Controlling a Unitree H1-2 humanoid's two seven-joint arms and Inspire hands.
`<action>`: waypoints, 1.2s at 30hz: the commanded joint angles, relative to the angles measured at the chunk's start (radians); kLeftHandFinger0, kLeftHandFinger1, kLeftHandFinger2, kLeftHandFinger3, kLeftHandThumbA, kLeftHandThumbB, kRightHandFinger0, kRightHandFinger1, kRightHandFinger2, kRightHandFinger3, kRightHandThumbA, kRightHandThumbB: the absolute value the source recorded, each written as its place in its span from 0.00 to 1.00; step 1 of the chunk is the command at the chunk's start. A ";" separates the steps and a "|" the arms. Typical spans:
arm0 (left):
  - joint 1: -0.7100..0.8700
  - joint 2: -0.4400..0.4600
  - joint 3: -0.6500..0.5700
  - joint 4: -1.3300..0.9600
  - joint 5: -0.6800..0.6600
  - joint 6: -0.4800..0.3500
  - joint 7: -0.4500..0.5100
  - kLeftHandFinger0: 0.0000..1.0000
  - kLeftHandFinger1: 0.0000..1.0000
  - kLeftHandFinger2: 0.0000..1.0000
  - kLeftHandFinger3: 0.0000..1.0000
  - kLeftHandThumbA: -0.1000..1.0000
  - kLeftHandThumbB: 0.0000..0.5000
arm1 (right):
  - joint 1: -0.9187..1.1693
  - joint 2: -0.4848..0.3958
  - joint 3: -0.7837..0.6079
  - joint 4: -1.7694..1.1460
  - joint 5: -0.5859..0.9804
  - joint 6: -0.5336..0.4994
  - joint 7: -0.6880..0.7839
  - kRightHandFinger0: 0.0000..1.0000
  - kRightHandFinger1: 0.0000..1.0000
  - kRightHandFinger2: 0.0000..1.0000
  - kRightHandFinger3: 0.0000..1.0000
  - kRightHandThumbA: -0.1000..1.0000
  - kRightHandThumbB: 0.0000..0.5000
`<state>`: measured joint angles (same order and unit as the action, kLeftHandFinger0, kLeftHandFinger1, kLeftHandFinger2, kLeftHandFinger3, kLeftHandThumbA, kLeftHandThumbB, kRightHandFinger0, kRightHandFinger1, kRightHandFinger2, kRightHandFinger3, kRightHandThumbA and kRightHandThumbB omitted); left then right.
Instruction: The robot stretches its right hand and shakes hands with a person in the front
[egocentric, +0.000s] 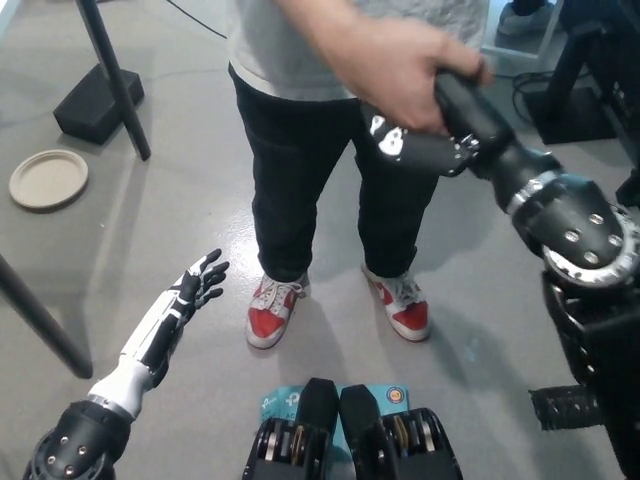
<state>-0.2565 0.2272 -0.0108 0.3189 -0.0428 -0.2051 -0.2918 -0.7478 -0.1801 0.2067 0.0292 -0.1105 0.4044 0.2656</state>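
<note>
Mid-handshake: black right hand (425, 145) clasped in the person's hand (395, 65), fingers hidden (closed or not, cannot tell), above the red-and-white sneakers (340, 305). White left hand (200, 282) idle, fingers spread, beside them. Next, probably, a gentle release.

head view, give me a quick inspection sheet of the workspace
surface: grey floor, no table in view
job's things: person's hand wrapped over the black right hand, raised in front of the person
clutter: round beige plate on the floor at far left; dark block beside a slanted pole
hands: right hand clasped by the person's hand; left hand resting low at left, fingers apart, holding nothing
cables: black cables on the floor at upper right
surroundings: person in grey shirt and dark trousers, red and white shoes; dark equipment at right edge
</note>
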 joint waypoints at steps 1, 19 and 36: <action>-0.032 0.012 0.015 -0.042 0.013 -0.035 0.033 1.00 1.00 1.00 1.00 1.00 0.54 | -0.212 0.031 0.009 0.359 -0.020 -0.136 -0.010 1.00 1.00 1.00 1.00 0.36 0.05; -0.037 0.015 0.013 -0.050 0.011 -0.013 0.024 1.00 1.00 1.00 1.00 1.00 0.48 | -0.271 0.052 0.027 0.677 -0.045 -0.317 -0.040 1.00 1.00 1.00 1.00 0.85 0.84; -0.041 0.003 0.021 -0.027 -0.040 -0.036 -0.007 1.00 1.00 1.00 1.00 1.00 0.61 | 0.218 0.003 -0.210 -0.354 0.270 -0.223 0.000 1.00 1.00 1.00 1.00 1.00 0.91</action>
<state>-0.2597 0.2221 -0.0066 0.3007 -0.0319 -0.2025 -0.2876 -0.6382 -0.1202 0.1640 0.1789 -0.0937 0.1840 0.2476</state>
